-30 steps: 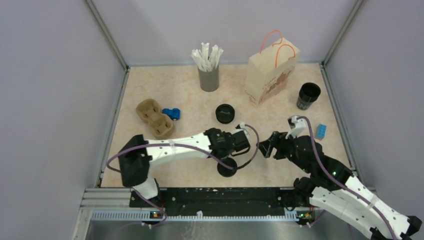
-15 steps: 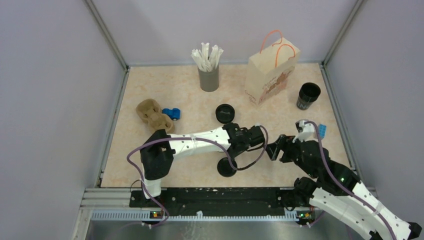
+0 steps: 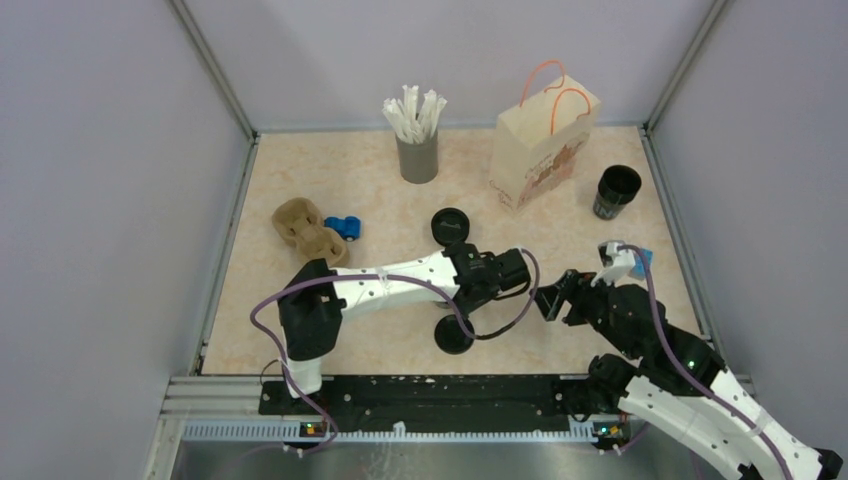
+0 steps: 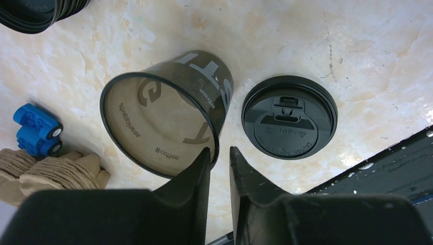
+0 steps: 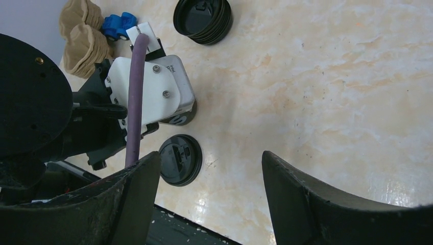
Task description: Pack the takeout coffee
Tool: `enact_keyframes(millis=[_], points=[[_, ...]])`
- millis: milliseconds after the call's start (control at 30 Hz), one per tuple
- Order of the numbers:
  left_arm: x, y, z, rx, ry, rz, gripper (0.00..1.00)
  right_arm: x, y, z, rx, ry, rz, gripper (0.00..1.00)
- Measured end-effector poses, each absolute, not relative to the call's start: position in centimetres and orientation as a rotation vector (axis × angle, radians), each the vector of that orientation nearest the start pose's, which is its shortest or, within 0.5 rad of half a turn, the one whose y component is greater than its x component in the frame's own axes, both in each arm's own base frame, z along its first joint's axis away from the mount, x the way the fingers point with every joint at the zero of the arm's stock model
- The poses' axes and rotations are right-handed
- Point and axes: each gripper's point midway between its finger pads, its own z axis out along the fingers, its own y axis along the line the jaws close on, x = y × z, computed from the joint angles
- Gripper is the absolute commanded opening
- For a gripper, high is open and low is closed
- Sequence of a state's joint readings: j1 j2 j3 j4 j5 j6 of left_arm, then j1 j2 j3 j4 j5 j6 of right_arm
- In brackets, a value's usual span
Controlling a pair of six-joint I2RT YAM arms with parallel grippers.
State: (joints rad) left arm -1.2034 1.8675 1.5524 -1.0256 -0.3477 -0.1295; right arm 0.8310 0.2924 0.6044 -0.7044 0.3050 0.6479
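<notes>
Left gripper (image 4: 219,155) is down at mid-table, and its fingers are opening at the takeout coffee cup (image 4: 168,117): one finger inside the mouth, the other outside, the rim in the narrow gap between them. The cup is black with pale lettering on its side and a tan inside. In the left wrist view it tips, open mouth toward the camera. From above, the wrist hides it completely.

Just beside the cup, on its near side, a single black lid (image 4: 289,117) lies flat on the marbled table (image 3: 380,200), close but not touching. A stack of black lids (image 3: 451,227) sits a little farther back.

Right gripper (image 5: 210,158) hangs just to the right of the left one, fingers spread wide with nothing between them.

At far right, a second black cup (image 3: 617,190) stands upright and open beside the paper bag (image 3: 540,150) with orange handles. A blue brick (image 3: 645,258) peeks out by the right arm.

At the back stands the grey straw holder (image 3: 418,150). On the left are the cardboard cup carrier (image 3: 310,235) and a blue toy car (image 3: 343,227) right next to it.
</notes>
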Motion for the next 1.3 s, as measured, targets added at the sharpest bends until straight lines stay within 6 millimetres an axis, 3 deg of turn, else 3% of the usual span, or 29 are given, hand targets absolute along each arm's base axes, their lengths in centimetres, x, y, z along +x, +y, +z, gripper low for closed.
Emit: enact_keyframes(millis=[167,233,300,333,467,567,633,733,867,967,1100,1200,1300], points=[[18.3,-32.4,10.8,1.357,2.368,0.165,0.52,15.4,12.6,20.3,0.028,1.983,0.688,0.72],[18.4,-32.8,11.3,1.350,2.352,0.140,0.65,15.4,12.7,20.7,0.032,1.974,0.698,0.72],[18.6,-33.1,12.0,1.345,2.330,0.113,0.96,15.4,12.8,20.9,0.034,1.968,0.710,0.72],[18.7,-33.3,12.5,1.334,2.317,0.095,0.98,15.4,12.9,20.9,0.031,1.970,0.717,0.72],[19.8,-33.9,15.2,1.220,2.272,-0.002,0.99,15.2,14.1,20.9,0.000,1.990,0.759,0.78],[22.0,-33.2,18.1,1.043,2.238,-0.102,0.99,15.2,15.2,20.5,-0.026,2.025,0.782,0.82],[23.8,-31.2,20.2,0.888,2.217,-0.175,0.99,15.3,15.9,20.1,-0.044,2.043,0.800,0.82],[26.2,-26.2,23.1,0.628,2.161,-0.253,0.99,15.3,16.8,19.2,-0.063,2.073,0.816,0.82],[26.4,-22.0,25.8,0.442,2.051,-0.313,0.99,15.5,18.2,17.7,-0.095,2.111,0.834,0.83],[26.0,-21.0,26.1,0.393,2.011,-0.371,0.99,15.5,19.4,15.3,-0.138,2.177,0.816,0.88],[25.5,-20.0,24.0,0.355,2.016,-0.395,0.99,14.3,21.6,12.2,-0.262,2.259,0.768,0.91],[23.9,-18.7,22.0,0.348,1.991,-0.425,0.99,13.3,23.3,10.2,-0.368,2.295,0.704,0.91],[22.4,-17.6,22.1,0.331,1.925,-0.473,0.99,12.5,24.3,7.8,-0.472,2.335,0.598,0.93]])
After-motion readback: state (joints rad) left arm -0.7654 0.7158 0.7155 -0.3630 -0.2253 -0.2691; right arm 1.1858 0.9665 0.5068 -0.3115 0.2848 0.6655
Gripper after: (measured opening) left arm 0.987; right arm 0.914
